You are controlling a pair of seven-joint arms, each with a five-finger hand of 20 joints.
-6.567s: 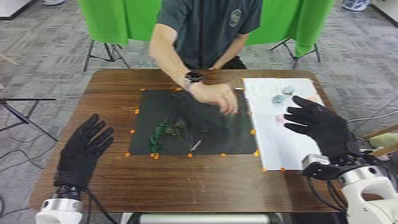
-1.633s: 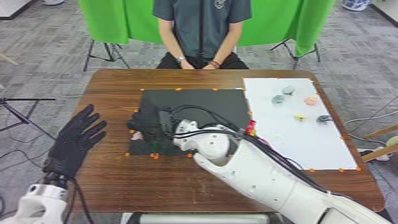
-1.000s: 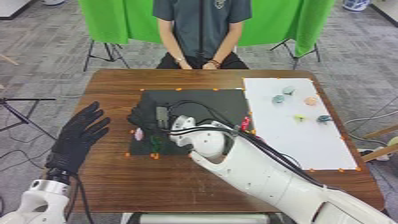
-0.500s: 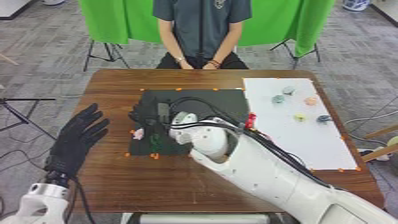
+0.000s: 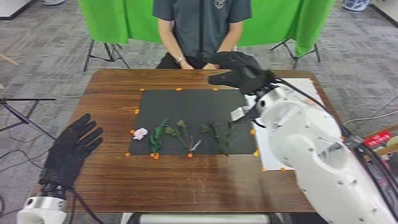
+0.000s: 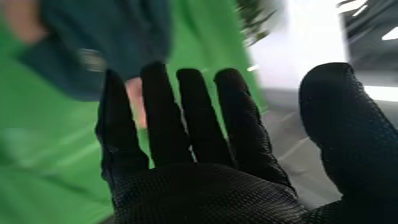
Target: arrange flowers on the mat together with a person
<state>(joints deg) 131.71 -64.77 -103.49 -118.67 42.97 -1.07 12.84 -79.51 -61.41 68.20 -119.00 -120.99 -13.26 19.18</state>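
In the head view the right hand point(image 5: 238, 70) is above the table's far edge, at the mat's far right corner. The right wrist view has the right hand point(image 6: 200, 182) with straight fingers, holding nothing. My left hand point(image 5: 69, 152) rests open over the table left of the black mat point(image 5: 182, 107). A pink flower point(image 5: 139, 133) lies at the mat's left edge. Beside it are a leafy green stem point(image 5: 157, 137), a thinner stem with small heads point(image 5: 184, 134) and another green sprig point(image 5: 216, 134). The person's hands are together beyond the table, touching none of these.
A white sheet point(image 5: 274, 159) lies right of the mat, largely covered by the right arm, which crosses the table's right side. The brown table point(image 5: 187, 185) extends in front of the mat. Orange tape bits line the mat. Green cloth hangs behind the person.
The right hand has left the mat's left part and moved away and to the right, uncovering the stems. The pink flower stays at the mat's left edge. The left hand has shifted slightly nearer.
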